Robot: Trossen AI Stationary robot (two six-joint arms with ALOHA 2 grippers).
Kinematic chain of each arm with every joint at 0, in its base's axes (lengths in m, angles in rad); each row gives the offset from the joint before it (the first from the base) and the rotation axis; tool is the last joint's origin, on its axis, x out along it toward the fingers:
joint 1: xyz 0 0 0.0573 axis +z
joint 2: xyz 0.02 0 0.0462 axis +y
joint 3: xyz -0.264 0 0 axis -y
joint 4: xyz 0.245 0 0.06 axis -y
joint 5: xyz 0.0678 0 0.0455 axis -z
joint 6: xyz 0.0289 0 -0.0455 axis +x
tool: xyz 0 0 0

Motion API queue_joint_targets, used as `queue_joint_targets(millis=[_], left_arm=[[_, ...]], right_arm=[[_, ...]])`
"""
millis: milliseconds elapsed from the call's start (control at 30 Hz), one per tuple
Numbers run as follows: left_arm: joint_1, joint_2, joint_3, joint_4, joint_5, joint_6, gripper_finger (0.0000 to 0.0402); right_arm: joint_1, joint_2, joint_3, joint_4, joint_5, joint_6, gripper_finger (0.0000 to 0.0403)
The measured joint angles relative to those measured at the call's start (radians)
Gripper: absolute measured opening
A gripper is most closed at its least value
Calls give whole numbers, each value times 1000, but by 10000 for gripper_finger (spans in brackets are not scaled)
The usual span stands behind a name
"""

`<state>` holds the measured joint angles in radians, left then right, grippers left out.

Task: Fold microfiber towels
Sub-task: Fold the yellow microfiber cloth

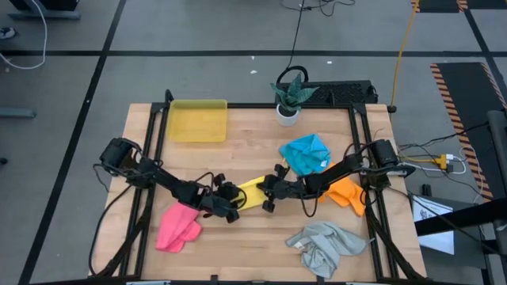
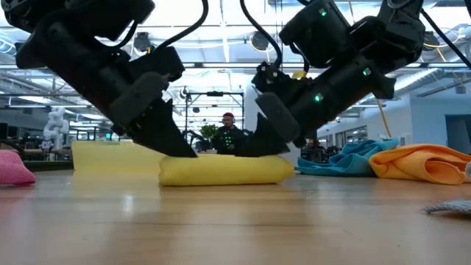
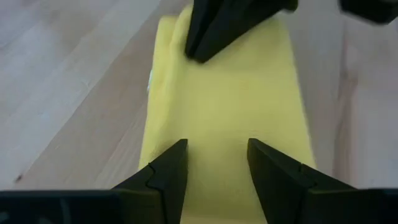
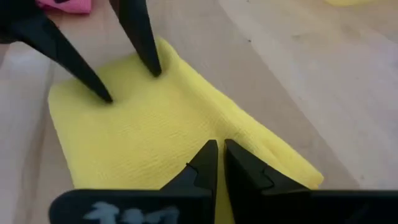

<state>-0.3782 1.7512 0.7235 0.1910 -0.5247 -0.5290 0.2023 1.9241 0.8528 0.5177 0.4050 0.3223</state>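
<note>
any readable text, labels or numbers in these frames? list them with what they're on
None can be read.
White markings on the right claw housing, right wrist view: too blurred to read.
White sheet of paper beside the table, high view: print too small to read.
Towels, yellow tray, plant pot: no visible text.

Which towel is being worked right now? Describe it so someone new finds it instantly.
Start from the wooden table: near its middle, where the two dark arms meet, lies the yellow towel, a flat folded strip. The left hand rests open on one end, the right hand is shut at the other. The pink, blue, orange and grey towels lie crumpled.
</note>
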Motion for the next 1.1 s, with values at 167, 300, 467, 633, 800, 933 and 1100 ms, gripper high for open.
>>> queue_joint_targets(millis=[167, 300, 467, 633, 800, 933, 1100], left_arm=[[5, 0, 0, -67, 0, -26, 170], [2, -5, 0, -84, 0, -34, 170], [-21, -63, -1, -100, 1, -26, 170], [-41, -103, 0, -89, -44, 0, 170], [-16, -87, 0, -145, -87, -20, 170], [0, -74, -12, -182, -85, -61, 170], [3, -63, -21, -202, -69, -84, 170]], right_arm=[[0, 7, 0, -12, 10, -10, 18], [1, -22, 0, -10, 13, -45, 18], [2, -61, 0, 4, 13, -48, 18], [0, -46, 1, 16, 12, -39, 18], [-25, 2, 0, 23, 13, -5, 18], [-37, 22, 0, 37, 13, -19, 18], [-38, -3, 0, 46, 43, -60, 18]])
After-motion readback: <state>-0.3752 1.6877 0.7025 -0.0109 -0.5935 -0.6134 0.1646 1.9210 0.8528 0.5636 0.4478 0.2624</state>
